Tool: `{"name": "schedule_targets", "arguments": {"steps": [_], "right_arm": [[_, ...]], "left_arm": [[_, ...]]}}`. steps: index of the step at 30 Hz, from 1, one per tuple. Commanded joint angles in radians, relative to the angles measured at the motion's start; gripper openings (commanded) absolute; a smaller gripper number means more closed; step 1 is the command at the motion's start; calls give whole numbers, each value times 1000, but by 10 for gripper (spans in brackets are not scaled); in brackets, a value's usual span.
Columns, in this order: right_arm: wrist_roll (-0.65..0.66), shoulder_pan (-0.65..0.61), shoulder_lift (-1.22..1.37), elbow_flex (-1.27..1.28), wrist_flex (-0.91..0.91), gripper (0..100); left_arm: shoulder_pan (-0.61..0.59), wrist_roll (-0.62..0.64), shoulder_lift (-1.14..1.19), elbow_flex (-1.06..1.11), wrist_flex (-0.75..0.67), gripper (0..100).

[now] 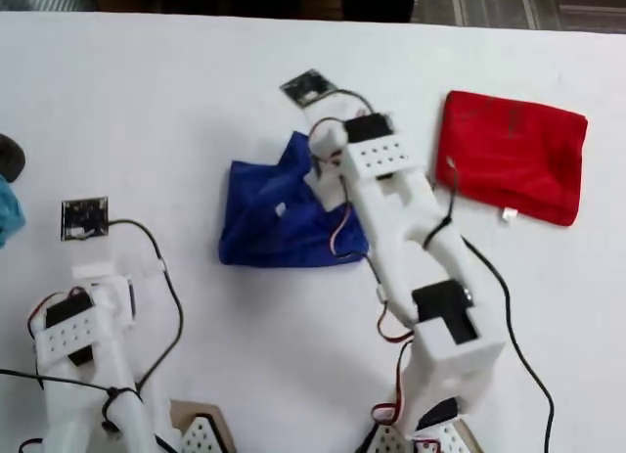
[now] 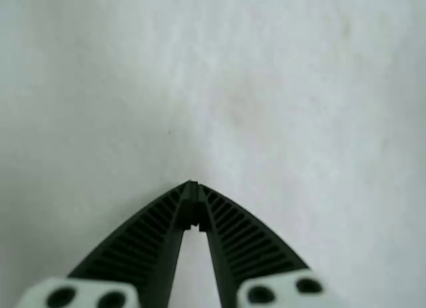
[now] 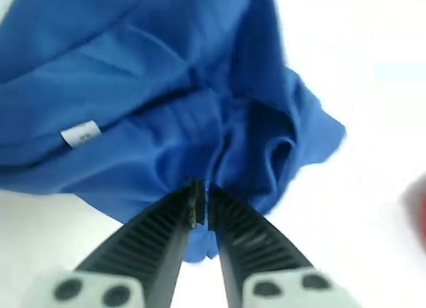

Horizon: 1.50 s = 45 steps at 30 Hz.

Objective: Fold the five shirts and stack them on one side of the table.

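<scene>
Right gripper (image 3: 200, 201): I see its tips pinching the blue shirt (image 3: 133, 88).
Left gripper (image 2: 192, 205): tips pressed together, above the table (image 2: 266, 88).
Red shirt (image 1: 514, 155): folded, near the blue one.

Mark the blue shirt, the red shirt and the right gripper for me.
blue shirt (image 1: 259, 228): high view, its middle.
red shirt (image 1: 514, 158): high view, top face.
right gripper (image 3: 201, 189): right wrist view, between its fingertips.

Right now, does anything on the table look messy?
Yes. The blue shirt in the middle is bunched and wrinkled, pinched by the right gripper, while the red shirt beside it lies neatly folded.
</scene>
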Motion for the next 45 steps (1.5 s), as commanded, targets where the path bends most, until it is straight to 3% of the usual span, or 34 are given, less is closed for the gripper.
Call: {"name": "schedule_targets", "arguments": {"steps": [1,3,8,10,21,26,32,45], "right_arm": [[-6,-1,-67,-40,10,25],[-6,-44,-41,-41,-16,38],[-5,-119,88,-61,-113,211],[-5,-122,142,-92,-136,228],[0,-99,294,-265,-73,191],[-5,-74,291,-270,-62,11],[-2,-33,205,-264,-38,20],[2,-8,19,-153,209,20]], "left_arm": [[-5,9,-18,-4,-12,26],[-5,9,-18,-4,-12,26],[-5,9,-18,-4,-12,26],[-5,9,-18,-4,-12,26],[-5,9,-18,-4,-12,26],[-5,9,-18,-4,-12,26],[-5,9,-18,-4,-12,26],[-5,9,-18,-4,-14,26]]}}
